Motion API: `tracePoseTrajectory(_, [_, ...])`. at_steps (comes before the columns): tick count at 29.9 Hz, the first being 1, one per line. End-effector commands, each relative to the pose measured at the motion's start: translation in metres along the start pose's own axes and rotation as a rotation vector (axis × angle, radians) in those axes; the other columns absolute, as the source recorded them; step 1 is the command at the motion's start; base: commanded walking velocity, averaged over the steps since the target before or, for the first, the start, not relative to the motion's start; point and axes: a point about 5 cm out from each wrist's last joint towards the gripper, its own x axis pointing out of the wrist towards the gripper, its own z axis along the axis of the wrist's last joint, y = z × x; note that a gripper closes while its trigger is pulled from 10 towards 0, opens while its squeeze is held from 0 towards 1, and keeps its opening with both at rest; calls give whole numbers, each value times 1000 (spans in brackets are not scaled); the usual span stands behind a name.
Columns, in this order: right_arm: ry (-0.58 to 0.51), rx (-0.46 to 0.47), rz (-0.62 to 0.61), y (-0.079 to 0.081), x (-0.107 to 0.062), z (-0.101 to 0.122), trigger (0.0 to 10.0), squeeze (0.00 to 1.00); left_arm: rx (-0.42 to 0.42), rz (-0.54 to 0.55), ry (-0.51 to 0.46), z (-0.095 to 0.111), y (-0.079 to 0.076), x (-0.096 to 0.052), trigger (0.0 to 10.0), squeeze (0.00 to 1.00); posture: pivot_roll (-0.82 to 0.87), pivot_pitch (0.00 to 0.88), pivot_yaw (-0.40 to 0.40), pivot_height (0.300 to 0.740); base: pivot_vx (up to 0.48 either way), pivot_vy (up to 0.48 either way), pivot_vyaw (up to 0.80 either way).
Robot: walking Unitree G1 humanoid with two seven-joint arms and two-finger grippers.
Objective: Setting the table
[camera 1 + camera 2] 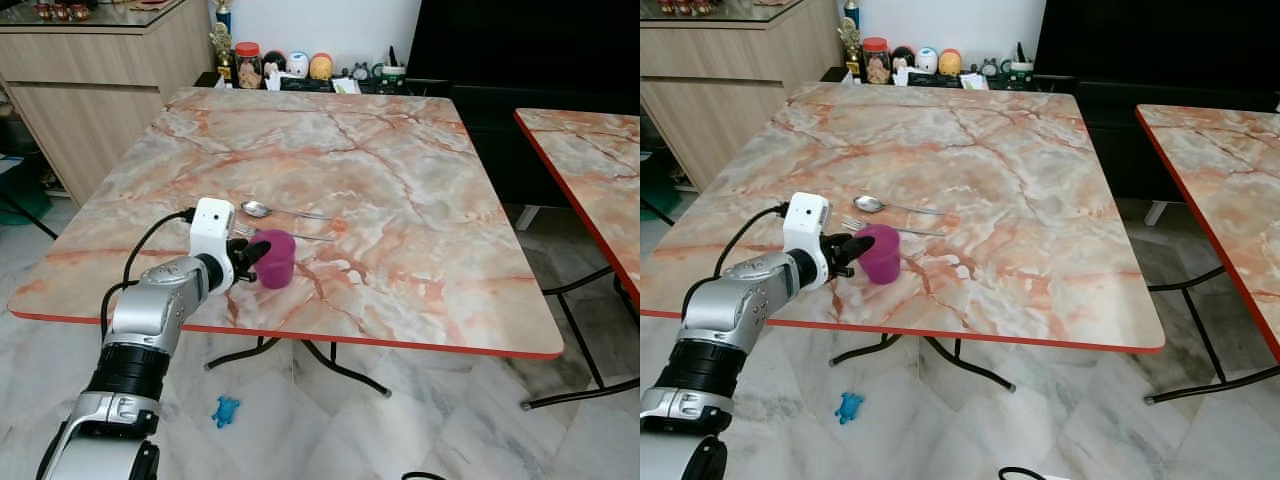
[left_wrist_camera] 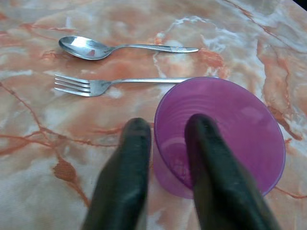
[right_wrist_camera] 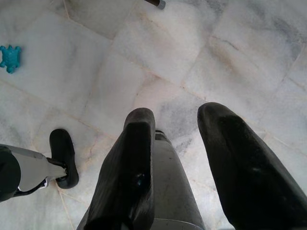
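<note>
In the lower left of the head view, the left gripper point(image 1: 252, 257) is open around the wall of the purple cup point(image 1: 275, 259), one finger inside the rim and one outside, on the table point(image 1: 420, 200) just below the fork point(image 2: 96, 85) and spoon point(image 2: 91, 48). The step looks like placing the cup; next it should draw back cleanly. The right gripper point(image 3: 175, 158) hangs over the floor, fingers apart and empty.

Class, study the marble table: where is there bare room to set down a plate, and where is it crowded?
The marble table is bare across its whole right half and along the far edge before the shelf of jars. It is crowded near the front left, where the left gripper is open around the wall of the purple cup beside the fork and spoon.
</note>
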Motion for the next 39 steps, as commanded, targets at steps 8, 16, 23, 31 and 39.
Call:
tracePoseTrajectory(8, [28,6,-3,1,-2,-7,10000,0,10,-8,38,-6,-1,-1,0,0,149,0,-14,740,0,0,0])
tracePoseTrajectory(16, [27,-5,-10,0,-2,-7,10000,0,14,-12,42,-8,0,-2,0,0,149,0,-15,740,0,0,0])
tracePoseTrajectory(23, [11,-15,-61,-14,-2,-5,10000,0,-3,-8,27,-7,-1,-3,0,0,142,0,-16,740,0,0,0])
tracePoseTrajectory(31, [-46,-11,-187,-61,0,19,10000,0,-26,11,-18,-2,1,-3,0,0,140,0,-17,740,0,0,0])
tracePoseTrajectory(39, [-29,-22,-230,-77,-5,14,10000,0,-38,19,-138,13,0,-7,10000,0,134,0,-16,740,0,0,0])
